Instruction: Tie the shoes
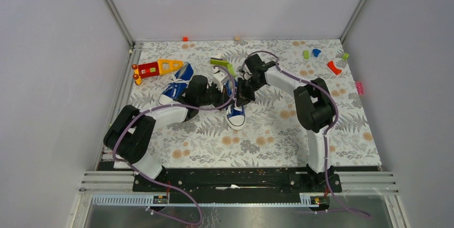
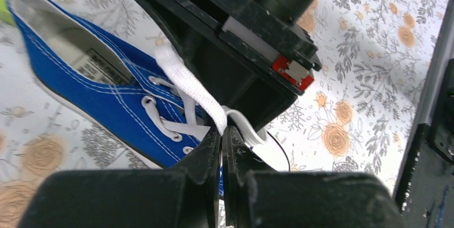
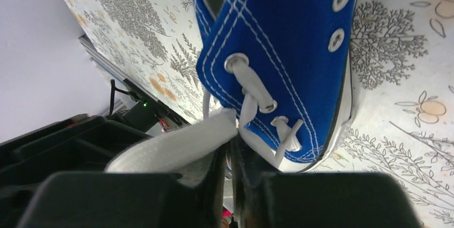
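Observation:
Two small blue sneakers with white laces lie on the floral mat. One shoe (image 1: 234,111) lies mid-table, toe toward the arms; the other shoe (image 1: 176,84) lies left of it. Both grippers meet over the middle shoe's laces. My left gripper (image 2: 222,131) is shut on a white lace (image 2: 190,89) of the blue shoe (image 2: 101,97). My right gripper (image 3: 230,131) is shut on the other white lace (image 3: 176,147) of the same shoe (image 3: 289,51). The right arm's black body (image 2: 235,40) hangs just above the left fingers.
A red-orange-yellow toy (image 1: 155,68) lies at the far left beside the second shoe. A green piece (image 1: 222,64) lies behind the shoes. Small coloured blocks (image 1: 334,67) sit at the far right. Grey walls enclose the mat.

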Robot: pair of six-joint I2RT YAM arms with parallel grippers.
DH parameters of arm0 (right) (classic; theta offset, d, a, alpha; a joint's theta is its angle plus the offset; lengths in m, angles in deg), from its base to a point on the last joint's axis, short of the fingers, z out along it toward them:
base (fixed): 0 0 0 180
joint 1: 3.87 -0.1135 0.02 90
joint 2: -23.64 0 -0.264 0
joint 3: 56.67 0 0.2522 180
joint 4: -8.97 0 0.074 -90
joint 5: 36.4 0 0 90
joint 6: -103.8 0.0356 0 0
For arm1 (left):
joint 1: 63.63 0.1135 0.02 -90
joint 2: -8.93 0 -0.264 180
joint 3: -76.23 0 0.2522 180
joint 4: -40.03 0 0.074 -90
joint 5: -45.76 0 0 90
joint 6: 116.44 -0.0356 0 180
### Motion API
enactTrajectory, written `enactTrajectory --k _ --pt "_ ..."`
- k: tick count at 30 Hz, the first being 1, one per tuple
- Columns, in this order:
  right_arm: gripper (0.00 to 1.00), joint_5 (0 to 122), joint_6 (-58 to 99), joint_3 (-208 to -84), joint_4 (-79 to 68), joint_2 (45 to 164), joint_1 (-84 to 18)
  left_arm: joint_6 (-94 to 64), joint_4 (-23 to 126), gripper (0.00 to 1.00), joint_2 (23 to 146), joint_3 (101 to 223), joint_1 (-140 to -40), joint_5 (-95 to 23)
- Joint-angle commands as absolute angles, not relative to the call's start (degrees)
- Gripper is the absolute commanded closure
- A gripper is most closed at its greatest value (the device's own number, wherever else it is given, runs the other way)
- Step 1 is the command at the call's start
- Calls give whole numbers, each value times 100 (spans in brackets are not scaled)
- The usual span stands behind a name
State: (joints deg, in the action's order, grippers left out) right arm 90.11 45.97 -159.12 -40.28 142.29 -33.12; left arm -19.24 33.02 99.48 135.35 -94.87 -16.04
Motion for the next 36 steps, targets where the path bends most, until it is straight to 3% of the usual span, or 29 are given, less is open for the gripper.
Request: enactTrajectory --k 1,15,23,27,36 --pt "83 9133 4375 -16364 -4194 14411 -3365 -1591 3033 99 10193 13777 -9466 -1001" --pt "43 8043 4106 -16157 -4241 13041 -3165 -1806 3662 100 9997 13904 -9412 -1864" --pt "32 7781 3925 -15984 -3939 12672 -3147 -1971 3966 100 9932 13966 -9395 -2026" --pt "30 7422 3728 -14795 -3168 11840 -3087 -1801 3969 100 9910 13987 -9386 -2093" --pt "32 8403 3592 -12273 66 11227 -2966 -1426 3850 100 9798 13936 -9377 -2168"
